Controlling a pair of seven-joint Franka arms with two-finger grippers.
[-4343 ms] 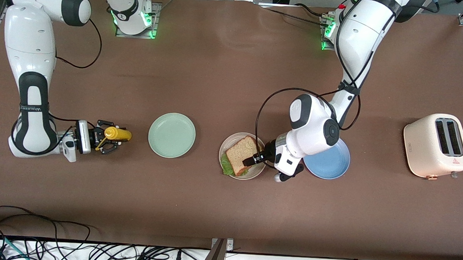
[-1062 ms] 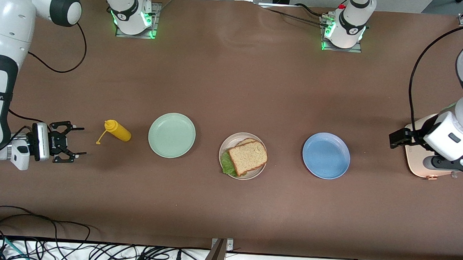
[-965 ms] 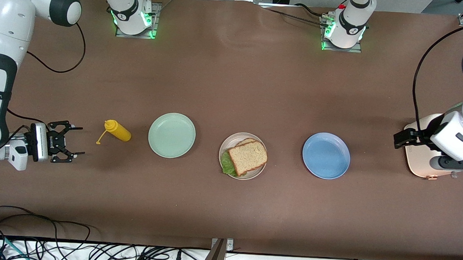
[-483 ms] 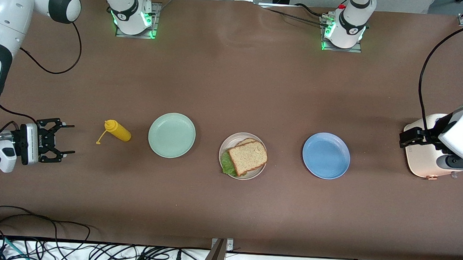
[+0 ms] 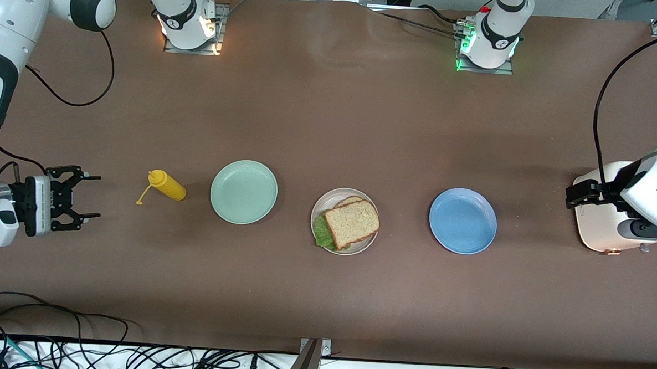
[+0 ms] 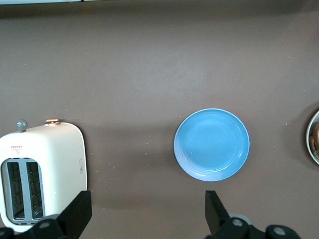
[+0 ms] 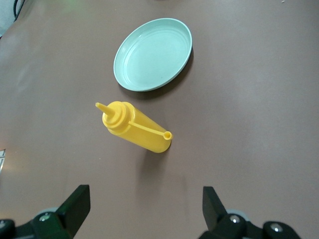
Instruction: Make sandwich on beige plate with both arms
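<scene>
The sandwich (image 5: 351, 223) lies on the beige plate (image 5: 370, 242), well apart from both pincers. It looks soft and light, so I would take it gently at the crust edges. The left pincer (image 5: 573, 196) hangs spread over the toaster (image 5: 598, 224); the right pincer (image 5: 88, 197), also spread, waits near the mustard bottle (image 5: 166, 186).

Both pincers (image 5: 87, 196) (image 5: 575, 195) spread wide, empty.
</scene>
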